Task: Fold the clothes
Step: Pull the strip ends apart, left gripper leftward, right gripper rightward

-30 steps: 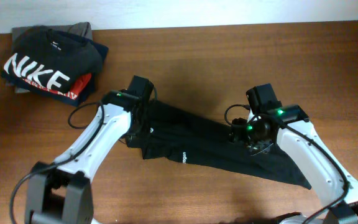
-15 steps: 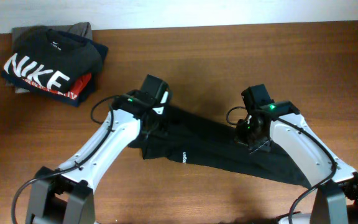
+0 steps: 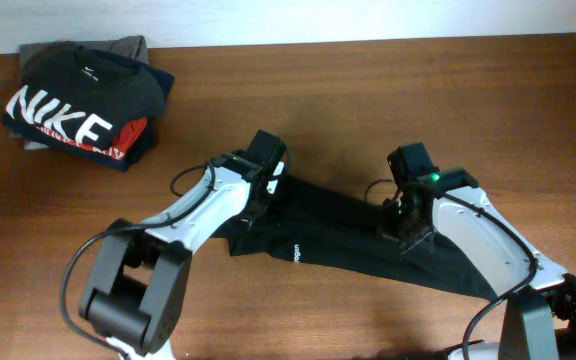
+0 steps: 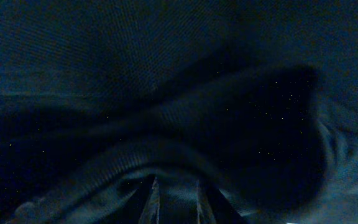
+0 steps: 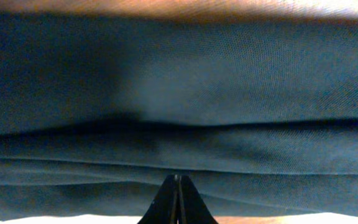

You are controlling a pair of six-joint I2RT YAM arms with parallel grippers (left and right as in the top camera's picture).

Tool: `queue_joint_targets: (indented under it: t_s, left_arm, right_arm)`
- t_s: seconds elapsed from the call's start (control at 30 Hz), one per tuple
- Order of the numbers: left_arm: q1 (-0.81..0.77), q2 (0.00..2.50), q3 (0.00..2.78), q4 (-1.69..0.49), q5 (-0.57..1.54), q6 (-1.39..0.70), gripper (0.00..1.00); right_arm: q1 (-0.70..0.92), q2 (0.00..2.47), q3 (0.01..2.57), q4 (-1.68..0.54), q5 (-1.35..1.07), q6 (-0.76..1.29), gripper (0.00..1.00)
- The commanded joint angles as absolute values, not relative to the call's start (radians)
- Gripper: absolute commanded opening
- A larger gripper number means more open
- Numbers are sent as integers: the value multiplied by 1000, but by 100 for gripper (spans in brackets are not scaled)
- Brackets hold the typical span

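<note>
The clothes (image 3: 338, 235) are a plain black top lying crumpled in a long slanted band across the middle of the table, a tiny white print (image 3: 294, 250) on the near edge. My left gripper (image 3: 260, 200) presses down on the upper left end. In the left wrist view dark cloth (image 4: 166, 93) fills everything, and a fold sits between the narrowly parted fingers (image 4: 152, 202) of the left gripper (image 4: 176, 200). My right gripper (image 3: 400, 218) is on the right half. In the right wrist view the right gripper (image 5: 178, 182) has its jaws pressed together at a ridge of the black fabric (image 5: 179, 81).
A pile of folded garments topped by a black NIKE T-shirt (image 3: 78, 95) sits at the back left corner. Brown wooden table (image 3: 368, 90) surrounds the top, and a strip of it (image 5: 179, 7) shows beyond the cloth in the right wrist view.
My left arm has swung right along the top's upper left edge and its jaws have narrowed onto cloth. My right gripper has snapped shut and shifted slightly toward the near edge.
</note>
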State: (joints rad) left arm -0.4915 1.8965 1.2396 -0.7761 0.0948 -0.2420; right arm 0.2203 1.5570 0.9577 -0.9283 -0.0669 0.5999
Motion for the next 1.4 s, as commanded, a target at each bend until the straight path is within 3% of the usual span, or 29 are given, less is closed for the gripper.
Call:
queue_joint_targets:
  t_s: [0.0, 0.3, 0.77, 0.93, 1.1, 1.17, 1.37]
  left_arm:
    - [-485, 1936, 1243, -766, 105, -230, 22]
    - [-429, 1984, 1243, -797, 66, -266, 22]
    - [-206, 1984, 1243, -906, 25, -295, 22]
    - [-137, 1984, 1243, -928, 17, -295, 22]
    - [-88, 1984, 1243, -950, -1, -295, 22]
    - [-79, 1984, 1243, -956, 0, -295, 22]
    - [-81, 1974, 1243, -962, 4, -295, 21]
  right_arm:
    - [207, 1563, 904, -915, -40, 638, 4]
    - [36, 1563, 791, -894, -48, 671, 4]
    - [-158, 1563, 743, -775, -47, 617, 4]
    - [-167, 1563, 744, -709, -47, 579, 15]
    - [-173, 1563, 748, -661, -47, 576, 18]
    - [-172, 1563, 750, -641, -47, 576, 25]
    - [-172, 1562, 804, -648, -52, 554, 30]
